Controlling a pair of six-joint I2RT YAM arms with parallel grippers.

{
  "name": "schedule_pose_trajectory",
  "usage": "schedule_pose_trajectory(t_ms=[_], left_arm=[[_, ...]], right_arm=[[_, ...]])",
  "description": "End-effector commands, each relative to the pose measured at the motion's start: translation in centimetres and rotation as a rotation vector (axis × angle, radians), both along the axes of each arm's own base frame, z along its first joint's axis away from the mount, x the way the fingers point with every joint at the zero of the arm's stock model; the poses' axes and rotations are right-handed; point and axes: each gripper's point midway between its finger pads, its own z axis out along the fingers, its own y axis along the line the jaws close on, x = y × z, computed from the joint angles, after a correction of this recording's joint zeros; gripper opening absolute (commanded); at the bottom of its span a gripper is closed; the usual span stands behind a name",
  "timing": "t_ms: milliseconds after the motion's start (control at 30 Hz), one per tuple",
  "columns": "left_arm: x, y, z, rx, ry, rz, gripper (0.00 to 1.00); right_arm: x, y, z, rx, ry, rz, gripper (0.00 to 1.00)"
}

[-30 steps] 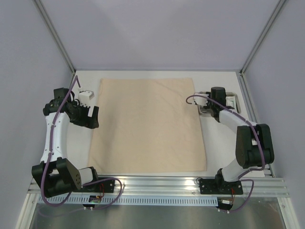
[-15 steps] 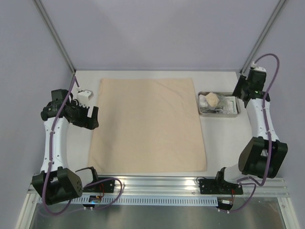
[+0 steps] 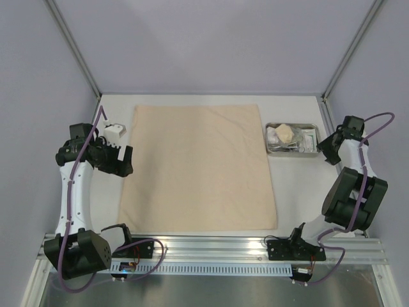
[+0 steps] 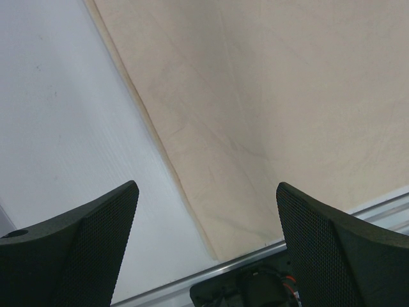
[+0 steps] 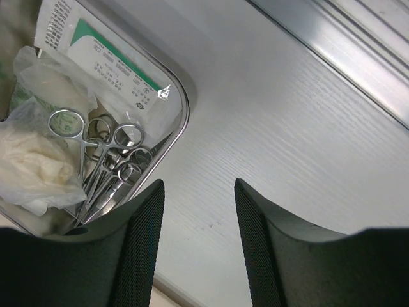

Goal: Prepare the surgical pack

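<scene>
Tan cloth lies spread flat across the middle of the top view, and the steel tray sits just off its upper right corner, not yet on it. A second ago the right arm hung over that tray and hid it. It then swung up to the far right corner, and now the right gripper sits low at the right edge of the frame, just beside the tray's right end. The tray is back in plain sight and apparently unmoved, so I judge the loading has not begun. The left gripper has hardly stirred at the cloth's left edge.

In the left wrist view the left gripper is spread wide and empty. The cloth's left edge runs diagonally down to its corner, and bare table fills the left of the frame.

In the right wrist view the right gripper stands partly spread with nothing between its fingers. The tray's rounded corner is at upper left, holding clamps and a white packet. Open table lies to the right, up to the rail at upper right, which limits room that way.
</scene>
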Motion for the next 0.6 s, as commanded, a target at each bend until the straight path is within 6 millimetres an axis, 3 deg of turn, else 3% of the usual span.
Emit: schedule_pose_trajectory(t_ms=[0, 200, 567], left_arm=[[0.6, -0.1, -0.1, -0.013, -0.018, -0.012, 0.98], [0.9, 0.0, -0.6, -0.013, -0.004, -0.005, 0.98], [1.0, 0.2, -0.8, -0.011, 0.002, 0.002, 0.98]], right_arm=[[2.3, 0.6, -0.8, 0.1, -0.054, -0.051, 0.5], [3.7, 1.1, -2.3, 0.164, -0.073, -0.085, 0.44], [4.7, 2.2, -4.0, 0.151, -0.05, -0.106, 0.44]])
